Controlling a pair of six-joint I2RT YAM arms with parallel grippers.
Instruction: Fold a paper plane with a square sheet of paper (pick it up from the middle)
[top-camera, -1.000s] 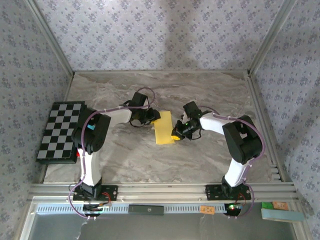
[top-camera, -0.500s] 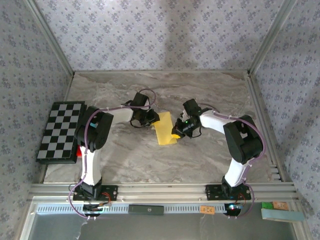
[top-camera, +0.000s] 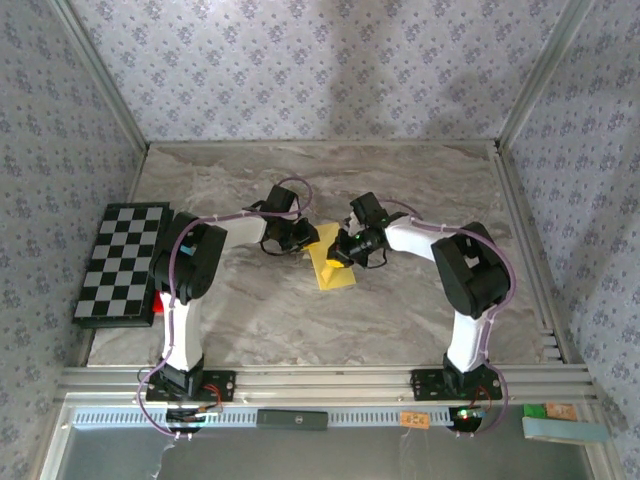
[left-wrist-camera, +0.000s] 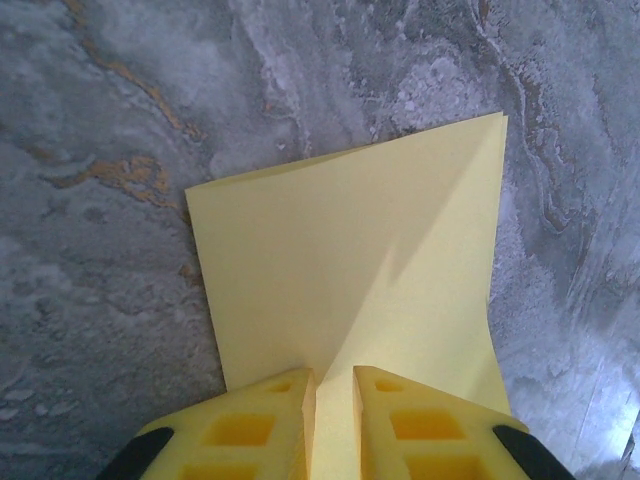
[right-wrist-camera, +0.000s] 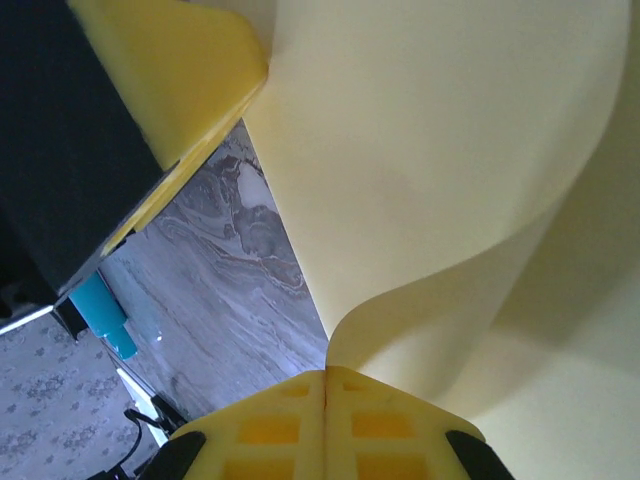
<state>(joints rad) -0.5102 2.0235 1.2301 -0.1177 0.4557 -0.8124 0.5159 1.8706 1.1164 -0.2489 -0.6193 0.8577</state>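
Your right gripper (right-wrist-camera: 326, 375), jaws clamped on the square sheet of paper (left-wrist-camera: 350, 270), curls it, apparently for a fold; your left gripper (left-wrist-camera: 333, 385), jaws near-closed on it, anchors the other end.

1 paper sheet (top-camera: 334, 268); 1 checkered board (top-camera: 120, 262); left claw (left-wrist-camera: 333, 376), right claw (right-wrist-camera: 326, 373): 2.

A: Surface?
B: Grey marbled table (top-camera: 420, 190), walls on three sides.
A: What's on it?
B: Black-and-white checkered board (top-camera: 122, 260) at the left edge. Small red thing (top-camera: 157, 311) at its near corner, can't tell what. Folded yellow paper (top-camera: 335, 275) mid-table, well apart from the board, its right part curled up off the top.
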